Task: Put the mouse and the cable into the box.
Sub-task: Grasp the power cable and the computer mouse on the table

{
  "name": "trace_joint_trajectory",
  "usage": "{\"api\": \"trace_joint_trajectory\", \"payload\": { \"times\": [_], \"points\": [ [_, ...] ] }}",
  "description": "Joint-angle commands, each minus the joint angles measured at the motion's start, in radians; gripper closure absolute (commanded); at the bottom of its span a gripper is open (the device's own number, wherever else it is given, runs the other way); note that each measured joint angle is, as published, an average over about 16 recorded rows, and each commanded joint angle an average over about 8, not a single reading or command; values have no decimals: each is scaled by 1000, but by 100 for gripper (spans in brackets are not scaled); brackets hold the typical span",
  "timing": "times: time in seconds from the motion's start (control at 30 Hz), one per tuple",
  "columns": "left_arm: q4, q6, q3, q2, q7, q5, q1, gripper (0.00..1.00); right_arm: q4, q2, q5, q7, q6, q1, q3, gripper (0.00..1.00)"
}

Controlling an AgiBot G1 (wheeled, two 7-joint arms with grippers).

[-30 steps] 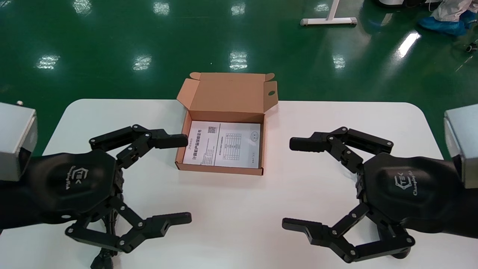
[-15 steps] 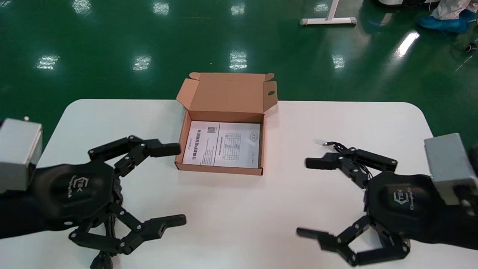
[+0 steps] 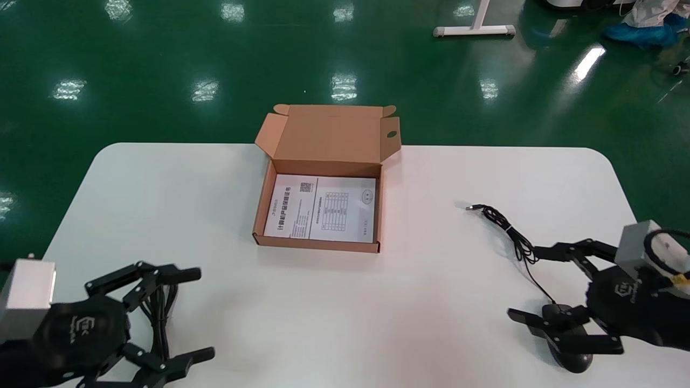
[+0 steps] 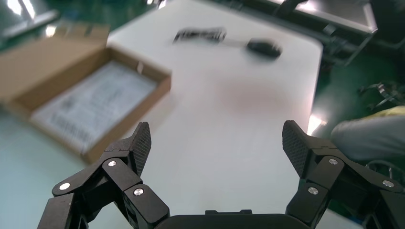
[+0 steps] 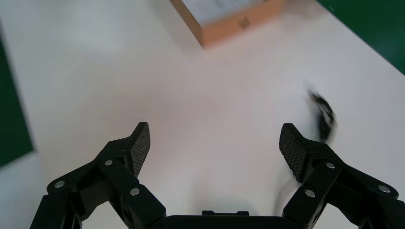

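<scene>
- The box [image 3: 262, 215] lies open at the table's [image 3: 345, 302] 12 o'clock, lid flap standing at its far side.
- Inside it is 1 printed sheet [image 3: 323, 207] with a QR code, a small table and a round stamp; its heading is too small to read.
- Each gripper housing carries a white hexagonal logo; the lettering beside it cannot be read.
- The left gripper [image 3: 198, 314] sits at 7 o'clock, released, its 2 fingers spread wide over a bundled black cable [image 3: 161, 312] on the table.
- The right gripper [image 3: 524, 282] sits at 4 o'clock, also released and holding nothing.
- The mouse [image 3: 571, 362] lies at 5 o'clock by the near edge; the right gripper's nearer finger crosses in front of it, and contact cannot be judged.
- A thin mouse cord [image 3: 506, 229] runs from the mouse toward 2 o'clock, ending in a small plug well apart from the box.
- Beyond the table are a glossy green floor [image 3: 161, 54], a white stand foot [image 3: 474, 29] and blue shoe covers [image 3: 639, 33].
</scene>
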Motion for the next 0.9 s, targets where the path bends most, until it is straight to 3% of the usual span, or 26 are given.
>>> {"api": "trace_joint_trajectory", "payload": {
  "times": [0.03,0.47,0.9],
  "points": [
    [8,-11,-8,-21,13,3,40,0,0,20,-21,-2,27,-24,1,0],
    [21,-150,-76,-67,95,-22,289,0,4,89,-77,-11,191,-163,11,0],
    [40,-233,-93,-56,133,-7,361,0,6,109,-125,68,283,-215,-7,0]
  ]
}}
